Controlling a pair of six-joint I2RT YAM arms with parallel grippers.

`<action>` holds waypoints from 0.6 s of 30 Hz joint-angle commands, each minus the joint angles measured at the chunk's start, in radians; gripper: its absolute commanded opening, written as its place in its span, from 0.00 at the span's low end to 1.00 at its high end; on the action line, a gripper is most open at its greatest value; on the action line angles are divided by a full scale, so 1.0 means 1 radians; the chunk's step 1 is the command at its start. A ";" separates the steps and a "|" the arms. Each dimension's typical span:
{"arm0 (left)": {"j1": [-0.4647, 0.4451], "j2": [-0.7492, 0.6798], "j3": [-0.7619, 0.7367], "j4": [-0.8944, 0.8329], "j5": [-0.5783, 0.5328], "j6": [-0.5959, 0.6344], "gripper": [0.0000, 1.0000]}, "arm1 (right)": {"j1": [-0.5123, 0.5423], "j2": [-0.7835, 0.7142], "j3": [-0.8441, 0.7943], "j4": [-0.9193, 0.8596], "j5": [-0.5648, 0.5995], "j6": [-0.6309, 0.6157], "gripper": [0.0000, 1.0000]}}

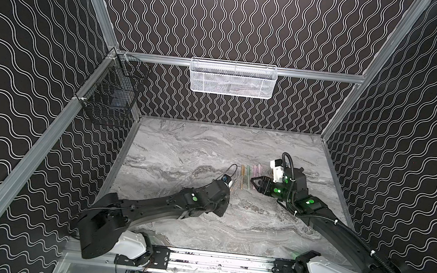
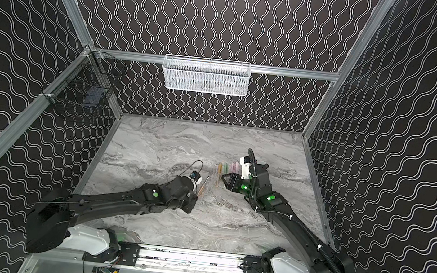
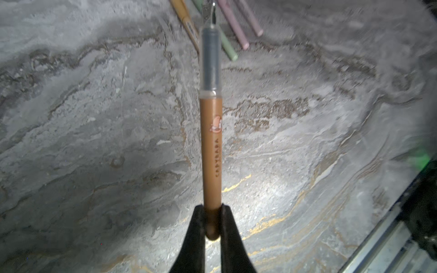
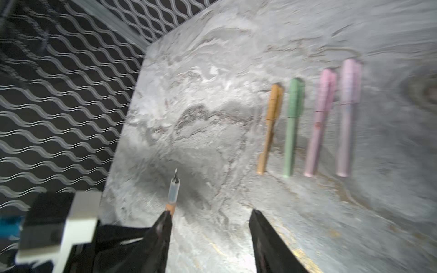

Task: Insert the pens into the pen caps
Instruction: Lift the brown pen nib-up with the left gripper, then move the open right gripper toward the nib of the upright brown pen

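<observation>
While the left claw [image 3: 212, 210] is clamped tight on the rounded back end of a slim tan-orange plastic pen [image 3: 211, 141], that pen juts out from the fingers uncapped. Its clear grey grip section and dark pointed nib are bare and aimed towards a row of other pens. Those four lie side by side on the grey marbled worktop [image 4: 189, 94], each wearing its matching cap: a tan-orange capped pen [image 4: 269, 127], a pale green capped pen [image 4: 292, 127], a pale pink capped pen [image 4: 319, 123] and a second pale pink capped pen [image 4: 346, 118]. The right claw [image 4: 211, 212] hangs close to the near end of that row, its black fingers standing well apart with nothing between them. In both top views the row sits between the two arms.
</observation>
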 commanded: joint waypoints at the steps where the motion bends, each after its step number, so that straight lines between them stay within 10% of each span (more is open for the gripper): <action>1: 0.037 -0.023 -0.004 0.129 0.089 -0.019 0.01 | 0.002 0.020 -0.001 0.104 -0.111 0.049 0.56; 18: 0.062 -0.054 0.014 0.135 0.154 -0.008 0.00 | 0.081 0.161 0.041 0.245 -0.195 0.092 0.45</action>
